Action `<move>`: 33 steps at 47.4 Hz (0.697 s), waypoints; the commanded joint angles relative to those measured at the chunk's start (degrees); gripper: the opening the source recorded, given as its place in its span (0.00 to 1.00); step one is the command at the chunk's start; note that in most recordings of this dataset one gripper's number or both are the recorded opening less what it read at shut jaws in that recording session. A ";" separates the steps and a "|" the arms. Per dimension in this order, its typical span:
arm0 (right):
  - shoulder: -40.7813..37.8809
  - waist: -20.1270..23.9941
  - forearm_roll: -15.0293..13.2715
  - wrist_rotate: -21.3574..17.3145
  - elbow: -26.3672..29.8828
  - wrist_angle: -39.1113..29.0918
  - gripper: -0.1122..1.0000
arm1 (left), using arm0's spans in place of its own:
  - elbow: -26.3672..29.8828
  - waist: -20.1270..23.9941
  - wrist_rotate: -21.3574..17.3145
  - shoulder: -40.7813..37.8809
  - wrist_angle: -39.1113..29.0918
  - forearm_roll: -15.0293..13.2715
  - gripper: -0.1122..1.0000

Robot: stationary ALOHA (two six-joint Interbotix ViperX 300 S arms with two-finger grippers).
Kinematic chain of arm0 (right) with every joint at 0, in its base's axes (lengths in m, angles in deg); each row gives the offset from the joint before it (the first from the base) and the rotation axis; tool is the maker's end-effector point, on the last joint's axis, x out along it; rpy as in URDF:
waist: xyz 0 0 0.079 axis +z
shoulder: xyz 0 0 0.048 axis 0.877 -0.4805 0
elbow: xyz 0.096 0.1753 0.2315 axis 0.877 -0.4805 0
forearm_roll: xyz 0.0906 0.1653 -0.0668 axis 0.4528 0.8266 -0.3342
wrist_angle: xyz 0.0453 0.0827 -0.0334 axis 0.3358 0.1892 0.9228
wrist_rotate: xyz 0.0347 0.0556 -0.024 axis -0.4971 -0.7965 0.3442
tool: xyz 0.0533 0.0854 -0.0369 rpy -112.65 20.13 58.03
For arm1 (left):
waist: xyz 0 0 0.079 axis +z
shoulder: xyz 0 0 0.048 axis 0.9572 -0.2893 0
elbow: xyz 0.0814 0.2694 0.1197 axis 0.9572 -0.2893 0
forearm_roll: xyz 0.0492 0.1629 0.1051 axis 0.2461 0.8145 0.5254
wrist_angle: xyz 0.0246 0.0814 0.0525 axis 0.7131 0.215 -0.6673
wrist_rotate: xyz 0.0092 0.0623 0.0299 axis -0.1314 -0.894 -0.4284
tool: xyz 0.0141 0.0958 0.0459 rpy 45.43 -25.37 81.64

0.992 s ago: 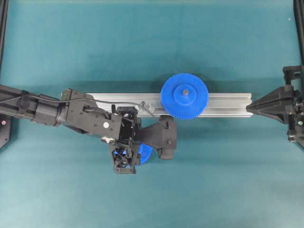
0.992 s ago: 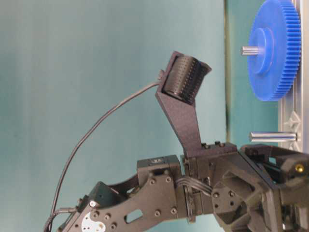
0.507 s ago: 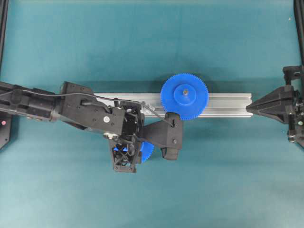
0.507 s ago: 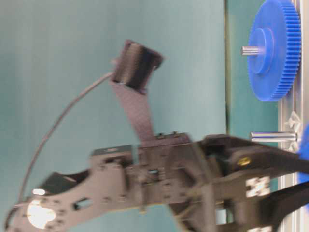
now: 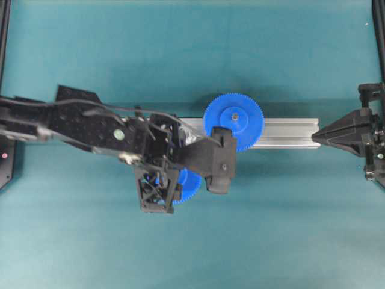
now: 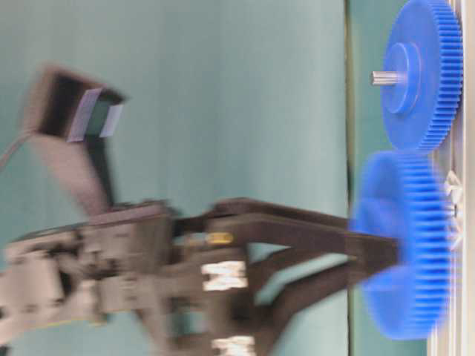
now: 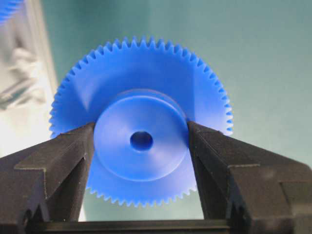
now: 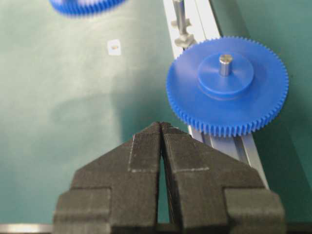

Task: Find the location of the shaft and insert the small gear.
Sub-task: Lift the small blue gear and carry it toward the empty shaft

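Overhead view first, reading left to right: my left arm (image 5: pixel 90 123) reaches in from the left edge, and its pincer (image 5: pixel 161 191) sits just below the aluminium rail (image 5: pixel 289 132), left of centre. A slice of the small gear (image 5: pixel 190 185) peeks out blue from under the black housing, over the teal table (image 5: pixel 192 48) and just below the rail. Next along, the large gear (image 5: pixel 233 121) sits on the rail at the middle of the frame, a grey pin in its hub. Far right, my right pincer (image 5: pixel 319 136) points at the rail's end.

Left wrist view settles the grip: both black fingers (image 7: pixel 53 161) press against the raised round hub of the small gear (image 7: pixel 141 141), one on each side, dark centre hole facing me. So the left pincer is part open and clamped on that hub. The rail shows blurred at the left edge of that frame.

Table-level view is blurred, but I see the small gear (image 6: pixel 404 245) at lower right, held on the finger ends, just below the large gear (image 6: pixel 419 74) and close against the rail side.

Right wrist view: the shaft (image 8: pixel 179 19) stands upright on the rail at the top centre, just beyond the large gear (image 8: pixel 226 85). My right pincer (image 8: pixel 161 131) has its fingers pressed together, holding nothing.
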 commanded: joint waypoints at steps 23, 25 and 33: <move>0.70 -0.09 0.00 -0.62 0.62 0.62 0.13 | 5.45 5.98 -8.00 5.45 -1.67 0.26 0.67; 0.88 0.00 0.00 -0.70 0.62 0.62 0.13 | 5.54 6.33 -8.44 5.27 -1.76 0.26 0.67; 1.32 -0.09 0.00 -0.70 0.79 0.35 0.13 | 5.80 7.21 -9.14 4.22 -1.67 0.26 0.67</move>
